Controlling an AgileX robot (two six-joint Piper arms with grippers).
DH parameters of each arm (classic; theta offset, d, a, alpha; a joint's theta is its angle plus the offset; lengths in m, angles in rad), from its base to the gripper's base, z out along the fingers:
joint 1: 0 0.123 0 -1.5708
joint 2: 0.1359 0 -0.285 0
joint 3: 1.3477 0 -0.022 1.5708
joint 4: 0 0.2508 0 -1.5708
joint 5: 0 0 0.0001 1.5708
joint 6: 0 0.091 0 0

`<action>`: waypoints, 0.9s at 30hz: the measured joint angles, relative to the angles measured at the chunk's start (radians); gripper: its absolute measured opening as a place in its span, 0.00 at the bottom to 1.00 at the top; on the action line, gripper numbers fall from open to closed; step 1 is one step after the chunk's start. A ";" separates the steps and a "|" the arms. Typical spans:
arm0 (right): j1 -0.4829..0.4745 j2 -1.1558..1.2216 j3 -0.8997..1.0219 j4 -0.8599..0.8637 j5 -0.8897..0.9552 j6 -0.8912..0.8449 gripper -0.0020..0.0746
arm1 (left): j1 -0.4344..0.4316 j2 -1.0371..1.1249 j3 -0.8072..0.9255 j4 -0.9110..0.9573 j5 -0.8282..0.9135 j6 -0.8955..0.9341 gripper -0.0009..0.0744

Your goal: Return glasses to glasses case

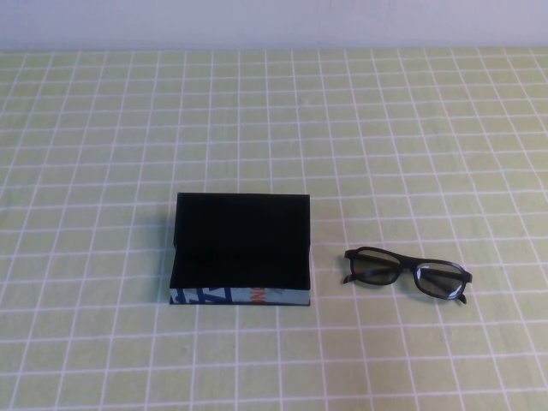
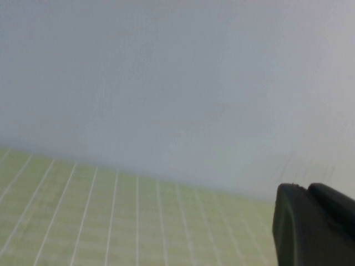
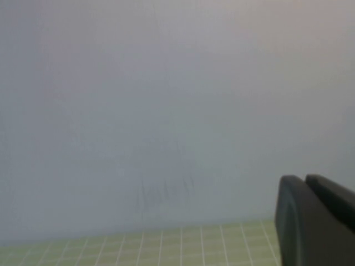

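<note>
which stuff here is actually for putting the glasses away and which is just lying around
For the job:
- black plastic-framed glasses, right of the case
- open black rectangular glasses case
- right gripper, shut, moving, out of the high view
- left gripper, moving

Lying about:
- nothing but the green checked tablecloth

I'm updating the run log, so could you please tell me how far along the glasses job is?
Done: only the glasses case lying open. In hand: nothing; the glasses lie on the table beside it, and neither the left end effector nor the right end effector is near. Left: picking, placing, closing.
</note>
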 joint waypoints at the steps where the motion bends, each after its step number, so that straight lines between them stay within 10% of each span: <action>1: 0.000 0.018 0.000 0.008 0.014 -0.007 0.00 | 0.000 0.030 0.000 0.000 0.037 -0.002 0.01; 17: 0.009 0.251 -0.022 0.142 0.259 -0.145 0.00 | 0.000 0.086 0.000 -0.029 0.136 -0.004 0.01; 27: 0.179 0.762 -0.330 0.006 0.614 -0.351 0.00 | 0.000 0.121 0.000 -0.176 0.355 0.031 0.01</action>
